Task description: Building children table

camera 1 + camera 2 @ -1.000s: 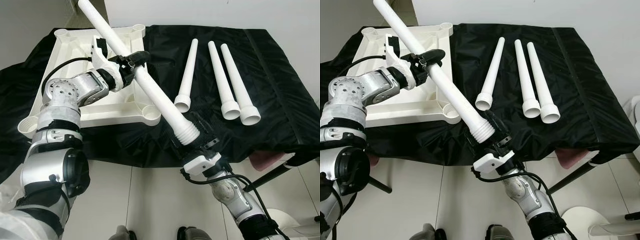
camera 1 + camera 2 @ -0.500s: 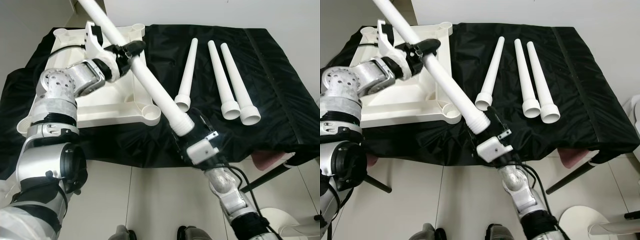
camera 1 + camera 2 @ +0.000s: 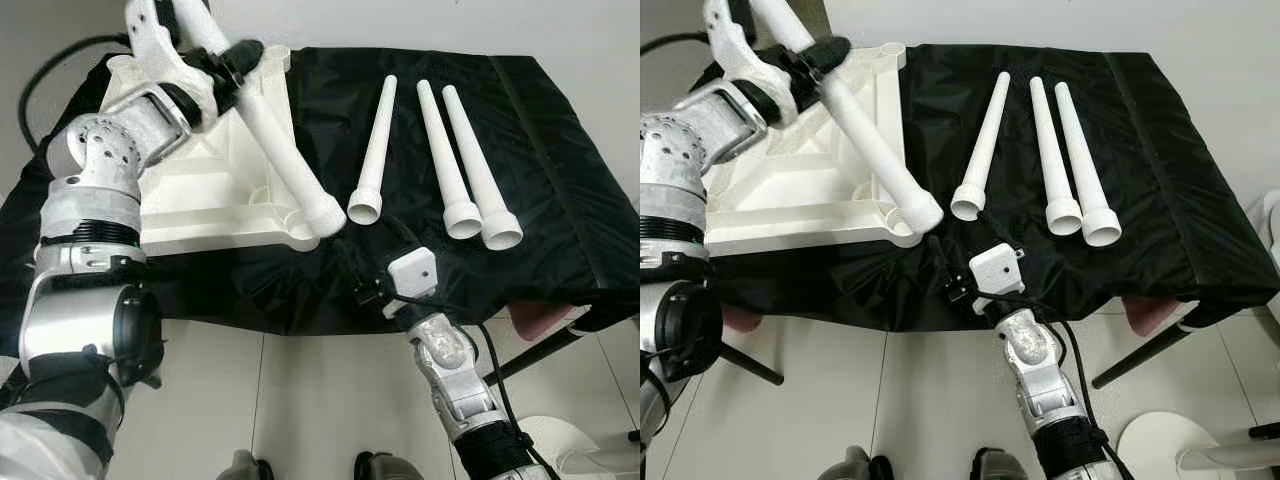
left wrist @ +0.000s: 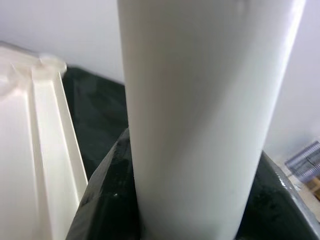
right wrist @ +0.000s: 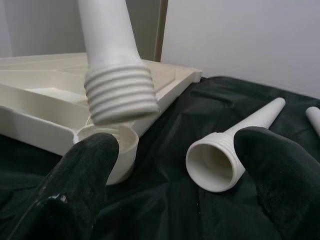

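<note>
My left gripper [image 3: 225,65] is shut on a white table leg [image 3: 275,150] above the upturned white tabletop [image 3: 200,200]. The leg slants down, and its threaded end [image 5: 120,95] hovers just over the near right corner socket [image 5: 112,142]. In the left wrist view the leg [image 4: 200,100] sits between the black fingers [image 4: 105,200]. My right gripper [image 3: 365,245] is open a little above the black cloth just in front of that socket, apart from the leg. Three more legs [image 3: 372,150], [image 3: 445,160], [image 3: 480,170] lie side by side on the cloth.
The black cloth [image 3: 560,150] covers the whole table and hangs over its front edge. A pink object [image 3: 535,320] shows under the table's right corner. A white round thing [image 3: 560,440] sits on the tiled floor at the lower right.
The left gripper has lifted and swung the leg steeper, bringing its threaded end over the corner socket. The right gripper has come off the leg's end and now stands open beside it.
</note>
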Motion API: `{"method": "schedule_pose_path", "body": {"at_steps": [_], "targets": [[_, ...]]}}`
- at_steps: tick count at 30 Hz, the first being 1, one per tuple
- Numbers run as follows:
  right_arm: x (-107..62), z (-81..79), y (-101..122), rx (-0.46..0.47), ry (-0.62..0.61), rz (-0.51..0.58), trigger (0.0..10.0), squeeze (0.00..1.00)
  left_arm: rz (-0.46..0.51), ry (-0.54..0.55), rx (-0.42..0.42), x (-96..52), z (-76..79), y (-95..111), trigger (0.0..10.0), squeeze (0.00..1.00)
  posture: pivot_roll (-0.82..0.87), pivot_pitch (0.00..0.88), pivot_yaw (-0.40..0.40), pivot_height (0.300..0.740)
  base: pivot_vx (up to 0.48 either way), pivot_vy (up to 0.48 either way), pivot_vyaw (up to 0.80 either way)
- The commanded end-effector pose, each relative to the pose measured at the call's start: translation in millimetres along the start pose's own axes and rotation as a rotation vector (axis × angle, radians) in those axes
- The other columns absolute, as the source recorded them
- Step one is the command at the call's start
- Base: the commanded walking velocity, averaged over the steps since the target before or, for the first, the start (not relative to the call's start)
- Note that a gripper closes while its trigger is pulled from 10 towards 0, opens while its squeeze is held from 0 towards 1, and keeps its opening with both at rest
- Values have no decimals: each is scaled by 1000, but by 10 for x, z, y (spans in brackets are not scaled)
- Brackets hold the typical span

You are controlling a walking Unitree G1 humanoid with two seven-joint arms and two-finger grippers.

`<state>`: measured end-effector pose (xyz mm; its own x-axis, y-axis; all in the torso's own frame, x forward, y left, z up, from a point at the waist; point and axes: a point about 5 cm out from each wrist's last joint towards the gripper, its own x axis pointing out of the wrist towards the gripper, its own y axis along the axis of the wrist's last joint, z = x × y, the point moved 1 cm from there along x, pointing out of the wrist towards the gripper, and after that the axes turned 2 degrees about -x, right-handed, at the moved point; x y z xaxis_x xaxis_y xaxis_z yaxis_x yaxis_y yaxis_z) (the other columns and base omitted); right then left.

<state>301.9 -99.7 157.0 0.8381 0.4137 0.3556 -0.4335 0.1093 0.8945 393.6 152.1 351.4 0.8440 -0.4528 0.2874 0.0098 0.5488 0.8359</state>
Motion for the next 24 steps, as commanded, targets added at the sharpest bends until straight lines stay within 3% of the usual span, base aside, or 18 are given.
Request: {"method": "schedule_pose_path", "body": {"at_steps": [1,9,11,24], "targets": [[51,-7,40,26,21,-15,10000,0,48,-28,64,1,123,107,10000,0,-119,122,61,740,0,0,0],[206,-81,212,12,132,-11,10000,0,70,-56,181,0,356,91,10000,0,-110,120,55,740,0,0,0],[350,-82,364,23,153,-5,10000,0,97,-72,268,12,517,25,10000,0,-106,106,51,740,0,0,0],[545,-34,505,-22,115,16,10000,0,169,-95,338,17,792,-119,10000,0,-106,88,43,740,0,0,0]]}}
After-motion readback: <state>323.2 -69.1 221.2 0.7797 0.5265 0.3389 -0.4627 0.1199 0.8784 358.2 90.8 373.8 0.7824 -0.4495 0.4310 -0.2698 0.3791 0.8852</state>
